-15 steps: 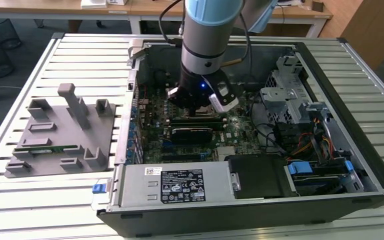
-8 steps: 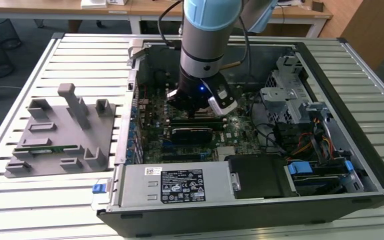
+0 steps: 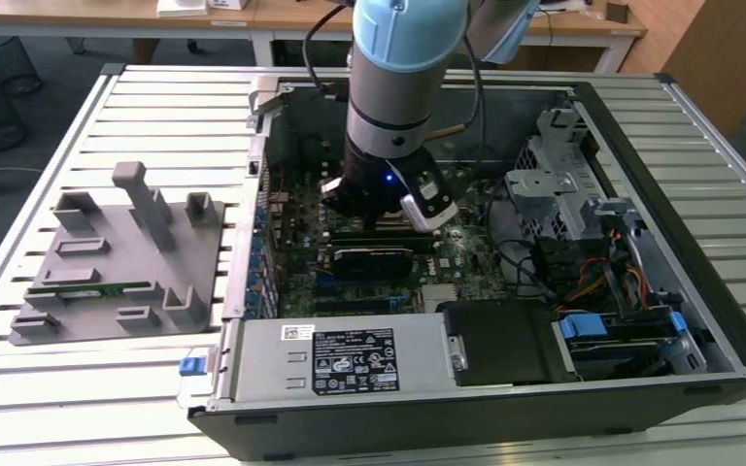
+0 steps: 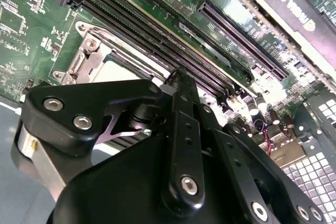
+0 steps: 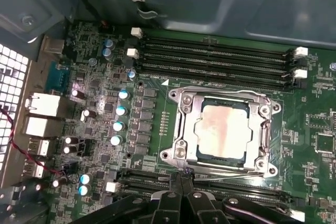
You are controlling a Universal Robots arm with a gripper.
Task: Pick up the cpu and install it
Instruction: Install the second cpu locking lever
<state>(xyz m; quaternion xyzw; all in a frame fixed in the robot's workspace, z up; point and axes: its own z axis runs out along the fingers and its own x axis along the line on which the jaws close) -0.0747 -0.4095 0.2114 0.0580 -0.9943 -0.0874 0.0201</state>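
Hand (image 5: 181, 179) closed, empty, beside the cpu (image 5: 220, 130) seated in its socket (image 5: 184, 124), motherboard (image 5: 94, 66) beneath.

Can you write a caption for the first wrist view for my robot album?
Shiny cpu sitting in its motherboard socket, with the gripper at the socket's edge.

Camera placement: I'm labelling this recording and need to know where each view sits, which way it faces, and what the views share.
Exterior view: off the arm, above the slatted table, looking down into the open computer case; the arm's grey and blue body reaches into it.
First wrist view: on the arm, looking down on the motherboard, where the cpu sits in its socket frame; the gripper shows at the frame's edge.
Second wrist view: on the arm, looking along the gripper at the board's memory slots.
Shared: both wrist views show gripper, socket and memory slots.
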